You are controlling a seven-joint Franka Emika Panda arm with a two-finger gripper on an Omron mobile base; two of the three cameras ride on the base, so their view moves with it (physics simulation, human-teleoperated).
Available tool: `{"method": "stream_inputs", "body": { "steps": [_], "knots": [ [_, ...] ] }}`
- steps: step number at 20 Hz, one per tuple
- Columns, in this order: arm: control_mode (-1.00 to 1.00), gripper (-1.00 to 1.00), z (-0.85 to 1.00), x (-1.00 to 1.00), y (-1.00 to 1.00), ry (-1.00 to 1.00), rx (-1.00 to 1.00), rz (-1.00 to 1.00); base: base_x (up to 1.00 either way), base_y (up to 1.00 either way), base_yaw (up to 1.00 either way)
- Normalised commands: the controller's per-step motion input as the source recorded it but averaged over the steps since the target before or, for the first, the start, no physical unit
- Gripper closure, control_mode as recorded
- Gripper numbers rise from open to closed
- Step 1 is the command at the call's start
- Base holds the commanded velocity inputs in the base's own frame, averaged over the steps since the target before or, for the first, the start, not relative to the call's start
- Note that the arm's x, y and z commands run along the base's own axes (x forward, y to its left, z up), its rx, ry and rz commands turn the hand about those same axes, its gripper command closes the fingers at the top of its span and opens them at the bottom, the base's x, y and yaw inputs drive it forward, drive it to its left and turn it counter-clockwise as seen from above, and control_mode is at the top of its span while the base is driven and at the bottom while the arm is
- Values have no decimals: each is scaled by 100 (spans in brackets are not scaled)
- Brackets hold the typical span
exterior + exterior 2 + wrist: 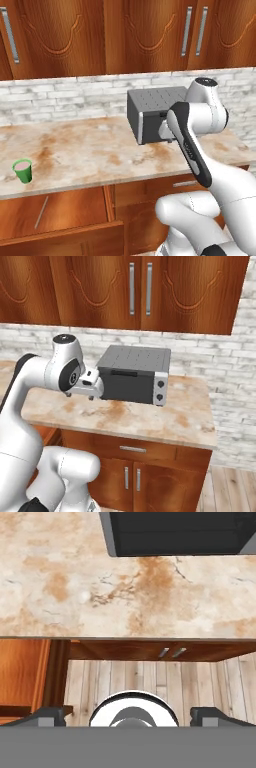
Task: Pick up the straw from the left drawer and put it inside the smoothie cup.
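While the gripper [128, 714] hangs released and empty over the counter [100, 150] edge by the toaster oven [134, 373], your target sits low and left: the straw [41, 212] lies in the open drawer [55, 220], cup [23, 171] on the counter beyond it. Expect a long reach down-left; you could clip the counter lip, and a thin flat stick may slip the fingertips [47, 716].
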Motion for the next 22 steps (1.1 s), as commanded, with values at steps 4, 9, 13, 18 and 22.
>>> {"method": "stream_inputs", "body": {
  "steps": [4, 9, 13, 18, 22],
  "knots": [
    [100, -100, 0, 0, 0, 0, 0, 0, -76, 0, 0],
    [100, -100, 0, 0, 0, 0, 0, 0, -88, 3, 0],
    [100, -100, 0, 0, 0, 0, 0, 0, -49, 37, 0],
    [100, -100, 0, 0, 0, 0, 0, 0, -9, 76, 0],
    [100, -100, 0, 0, 0, 0, 0, 0, 0, 93, 0]
  ]
}}
